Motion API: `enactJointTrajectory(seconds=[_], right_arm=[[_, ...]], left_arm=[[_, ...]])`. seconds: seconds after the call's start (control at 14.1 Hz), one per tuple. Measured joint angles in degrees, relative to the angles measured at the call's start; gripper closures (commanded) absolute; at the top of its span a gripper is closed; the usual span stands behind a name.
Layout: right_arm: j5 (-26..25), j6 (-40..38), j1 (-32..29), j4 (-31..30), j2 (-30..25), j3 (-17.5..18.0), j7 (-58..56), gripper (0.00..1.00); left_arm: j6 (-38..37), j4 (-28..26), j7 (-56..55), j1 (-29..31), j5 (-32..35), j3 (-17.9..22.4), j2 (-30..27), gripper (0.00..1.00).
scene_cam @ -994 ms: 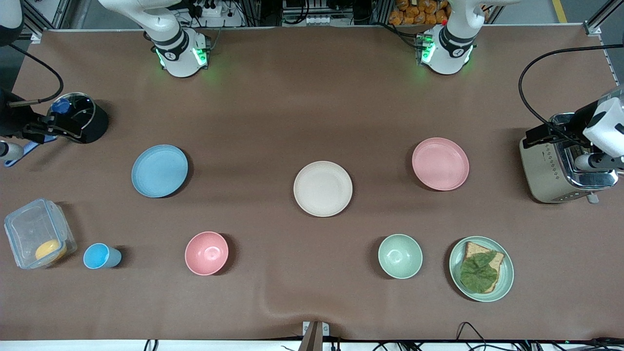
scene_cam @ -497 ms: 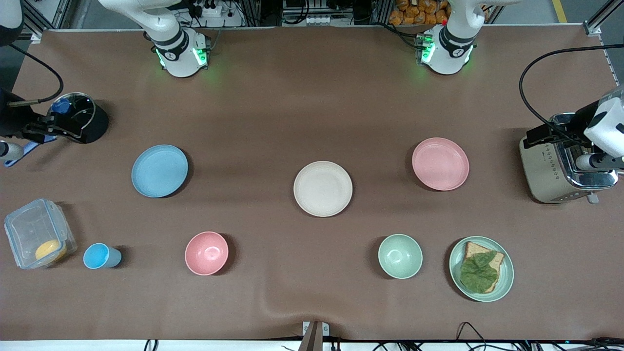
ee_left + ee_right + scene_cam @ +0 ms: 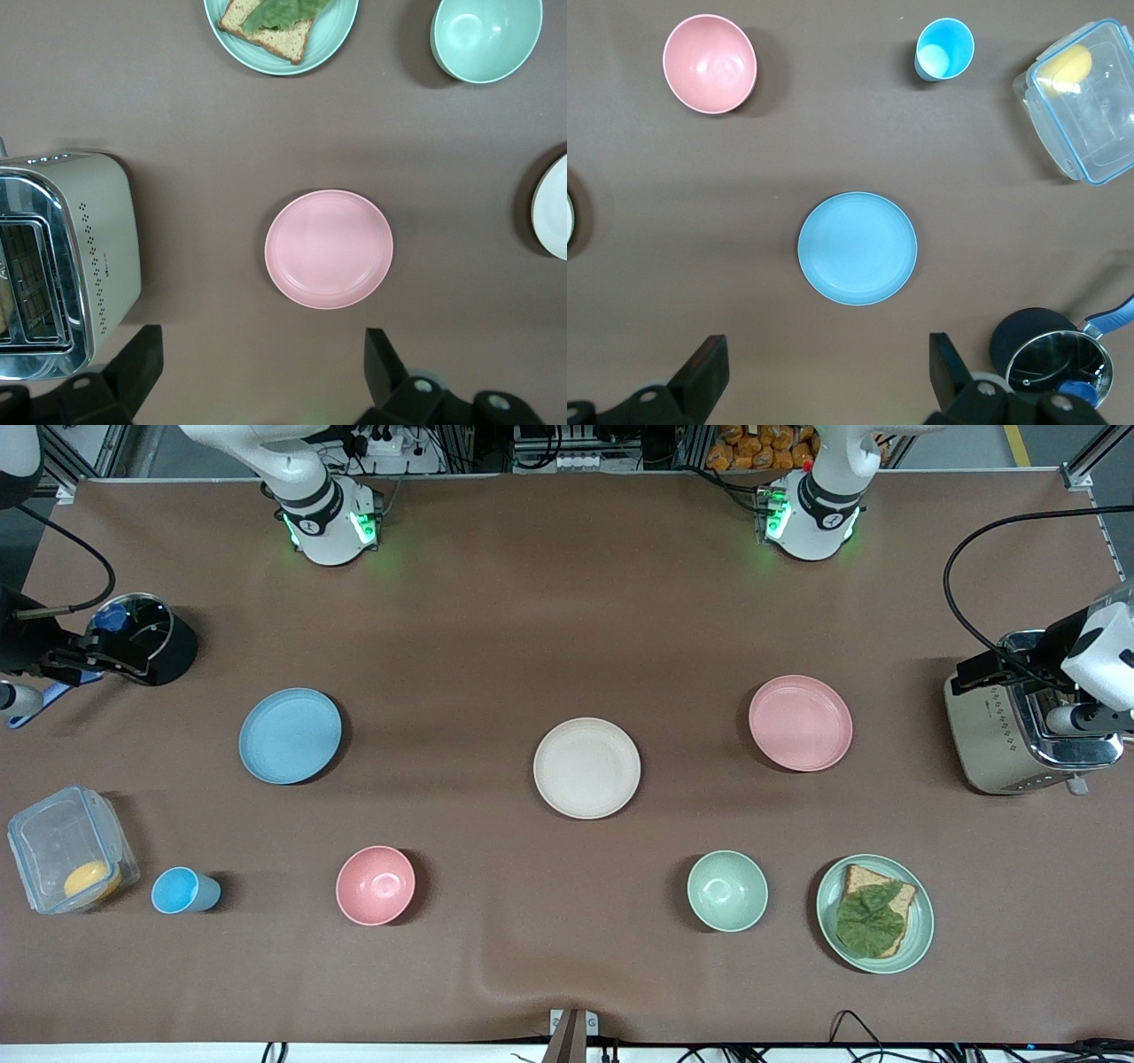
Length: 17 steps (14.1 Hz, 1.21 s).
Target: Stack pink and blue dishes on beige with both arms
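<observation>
Both claws' spread fingers (image 3: 133, 363) (image 3: 700, 367) — wrist views only.

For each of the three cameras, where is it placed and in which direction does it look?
Front view: high across the table, facing both bases; right gripper and left gripper at the ends.
Left wrist view: looks down on the pink plate, its open fingers showing.
Right wrist view: down on the blue plate, open fingers showing.
Front shares both plates.
</observation>
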Motion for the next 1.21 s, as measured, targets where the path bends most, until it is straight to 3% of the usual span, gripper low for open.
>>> enactJointTrajectory(seconds=[0.78, 1.21], right_arm=[[0.00, -0.05, 0.00, 0.00, 0.00, 0.00, 0.00, 0.00], [0.00, -0.34, -0.31, -0.39, 0.87, -0.26, 0.00, 0.00]], left_arm=[[-1.63, -0.22, 0.00, -0.67, 0.00, -0.12, 0.88, 0.00], [0.39, -2.00, 1.37, -0.84, 0.00, -2.37, 11.45, 0.00]])
